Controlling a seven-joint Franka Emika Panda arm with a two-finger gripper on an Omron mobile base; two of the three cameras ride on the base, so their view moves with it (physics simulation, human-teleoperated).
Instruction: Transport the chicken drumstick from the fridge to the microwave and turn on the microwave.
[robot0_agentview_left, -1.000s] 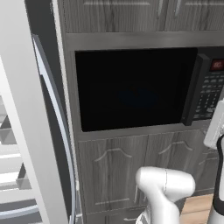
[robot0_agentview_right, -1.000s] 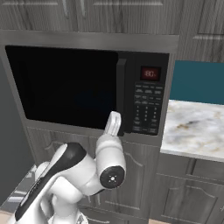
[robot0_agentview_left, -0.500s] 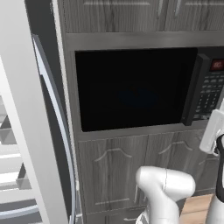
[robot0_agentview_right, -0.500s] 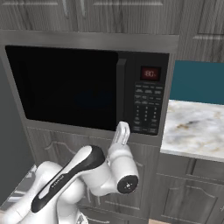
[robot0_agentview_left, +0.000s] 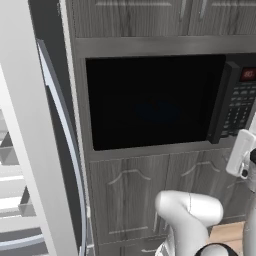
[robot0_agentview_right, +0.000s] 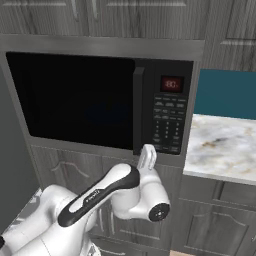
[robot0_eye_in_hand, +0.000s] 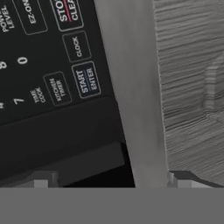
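Hand view sits close on the microwave (robot0_eye_in_hand: 57, 87) keypad. Readable button text: "START ENTER" (robot0_eye_in_hand: 89, 79) in blue-outlined box, "CLOCK" (robot0_eye_in_hand: 77, 46) above it, "KITCHEN TIMER" (robot0_eye_in_hand: 57, 88) to its left, "TIME COOK" further left, "STOP CLEAR" in red/white cut off at the top edge, "EZ-ON" and "POWER LEVEL" partly cut at top left. Digits 0, 8, 7, 4 visible – some clipped by the left edge.

Gripper (robot0_eye_in_hand: 111, 180): two fingertips (robot0_eye_in_hand: 41, 180) poke up at the bottom of the hand view, spread wide apart, nothing between them – it holds nothing. They hover just below the keypad's lower corner, by the grey trim strip and the wood-grain cabinet panel (robot0_eye_in_hand: 192, 87) on the right. In the right base view the gripper (robot0_agentview_right: 146, 156) sits just under the keypad's bottom edge.

Microwave door (robot0_agentview_right: 75, 100) is closed, glass dark – inside cannot be made out. Red display (robot0_agentview_right: 171, 84) is lit but digits are too small to read. Marble counter (robot0_agentview_right: 220, 147) to the right, teal wall behind it.

Fridge (robot0_agentview_left: 30, 150) door edge with curved door handle fills the left of the left base view; shelves cut off. Chicken drumstick: cannot tell where it is.
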